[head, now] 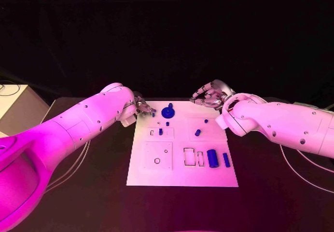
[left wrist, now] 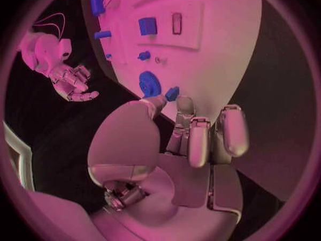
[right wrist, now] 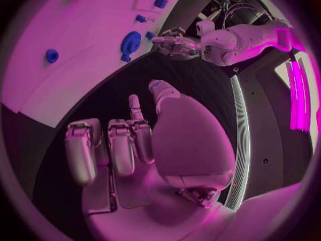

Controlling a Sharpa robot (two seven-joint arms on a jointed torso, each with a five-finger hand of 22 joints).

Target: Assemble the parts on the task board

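Note:
The white task board (head: 182,176) lies in the middle of the black table. On its far part stand a blue disc with a knob (head: 168,112), which also shows in the left wrist view (left wrist: 150,83) and the right wrist view (right wrist: 130,41), and small blue pegs (head: 160,131) (head: 198,132). A blue cylinder (head: 212,158) and a blue bar (head: 226,159) lie at the near right. My left hand (head: 143,108) is at the board's far left corner and has a small blue part (left wrist: 172,93) between its still open thumb and finger, just left of the disc. My right hand (head: 209,96) hovers over the far right edge, its fingers loosely spread around nothing.
A pale box (head: 14,108) stands at the table's left edge. Outlined recesses (head: 158,155) (head: 190,156) mark the board's near half. Bare black table (head: 278,193) lies on both sides of the board.

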